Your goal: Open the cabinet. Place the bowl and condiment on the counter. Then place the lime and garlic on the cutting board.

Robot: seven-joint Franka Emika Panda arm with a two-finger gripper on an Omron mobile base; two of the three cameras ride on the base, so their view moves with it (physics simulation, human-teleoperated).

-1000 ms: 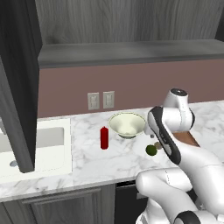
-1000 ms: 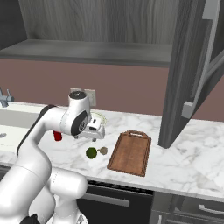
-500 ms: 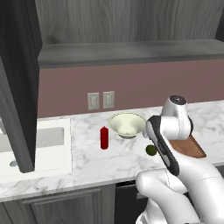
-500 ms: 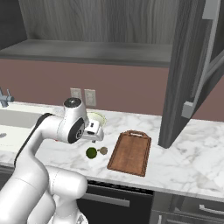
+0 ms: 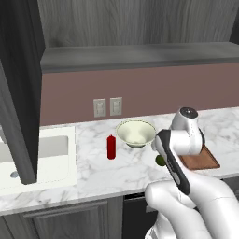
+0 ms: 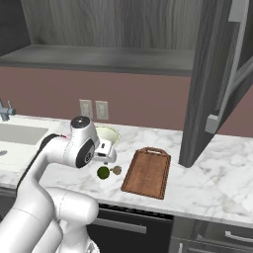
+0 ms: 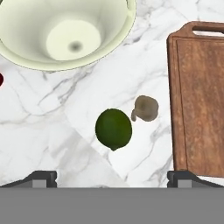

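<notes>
Your gripper (image 7: 112,177) hovers with jaws spread wide above the lime (image 7: 113,128), lined up for a grasp toward the cutting board (image 7: 199,96).

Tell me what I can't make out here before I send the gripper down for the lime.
- Lime: left base view, partly hidden behind the arm.
- Garlic: right base view, too small to read its shape; clearer in the hand view.
- Condiment: hand view, cut off by the left edge.
- Cutting board: hand view, right part cut off; partly covered by the arm in the left base view.
</notes>
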